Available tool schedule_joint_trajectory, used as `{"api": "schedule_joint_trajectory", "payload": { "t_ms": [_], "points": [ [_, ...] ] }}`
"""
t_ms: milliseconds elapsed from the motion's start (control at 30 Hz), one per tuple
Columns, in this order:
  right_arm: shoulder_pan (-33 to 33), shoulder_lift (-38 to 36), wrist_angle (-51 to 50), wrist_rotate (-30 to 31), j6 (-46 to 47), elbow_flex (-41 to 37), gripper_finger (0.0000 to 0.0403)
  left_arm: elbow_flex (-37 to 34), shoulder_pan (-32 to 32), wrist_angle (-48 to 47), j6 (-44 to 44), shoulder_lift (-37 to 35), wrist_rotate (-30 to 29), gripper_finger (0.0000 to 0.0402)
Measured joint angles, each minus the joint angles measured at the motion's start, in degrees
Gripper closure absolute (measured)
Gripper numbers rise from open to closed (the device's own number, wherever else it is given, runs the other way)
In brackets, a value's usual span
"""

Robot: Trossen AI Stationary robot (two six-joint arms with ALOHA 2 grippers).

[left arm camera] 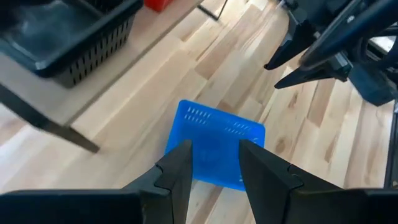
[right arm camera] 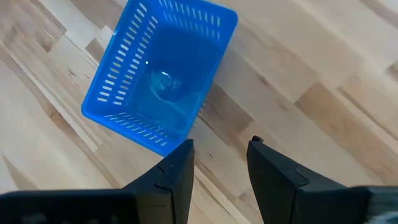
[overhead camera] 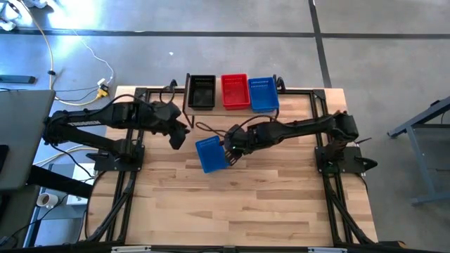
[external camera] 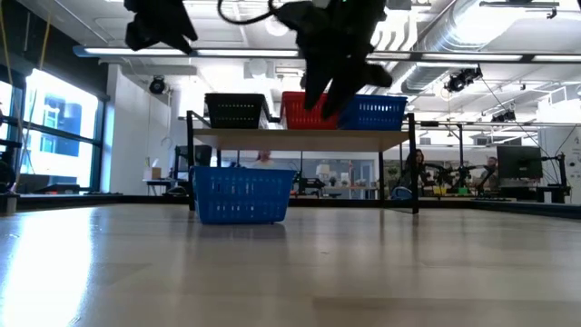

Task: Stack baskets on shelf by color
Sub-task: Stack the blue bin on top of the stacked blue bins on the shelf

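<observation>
blue basket (overhead camera: pixel 210 154) sits alone on the table, right gripper (overhead camera: pixel 230 150) hovering just beside it with fingers apart and empty, left gripper (overhead camera: pixel 178 135) open nearby too.

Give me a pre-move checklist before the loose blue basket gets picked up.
1. Loose blue basket sits upright on the table, opening up: ok.
2. Right gripper open, empty, beside the basket's rim: ok.
3. Left gripper open, empty, raised clear of the basket: ok.
4. Blue stack on the shelf at its right end, open on top: ok.
5. Red stack in the middle, black stack on the left, sorted by color: ok.
6. How many baskets each stack holds: cannot tell.
</observation>
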Motion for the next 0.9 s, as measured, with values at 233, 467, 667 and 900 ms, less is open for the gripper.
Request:
{"api": "schedule_joint_trajectory", "payload": {
  "t_ms": [233,467,667,900],
  "points": [
    [0.55,4.64,6.46,-0.37,0.38,0.0,0.0269,-3.33,-4.4,-0.68,-3.87,-1.4,-1.65,0.0282],
    [0.55,8.2,9.18,-0.14,3.53,0.0,0.0269,-5.81,-8.76,-1.63,-8.08,-2.14,-3.9,0.0282],
    [0.53,11.23,10.85,0.31,4.35,0.0,0.0269,-5.88,-13.2,-1.8,-8.99,-2.13,-7.02,0.0282],
    [0.53,13.48,11.53,0.28,6.61,0.0,0.0269,-5.88,-16.22,-1.97,-9.86,-2.13,-8.2,0.0282]
  ]
}}
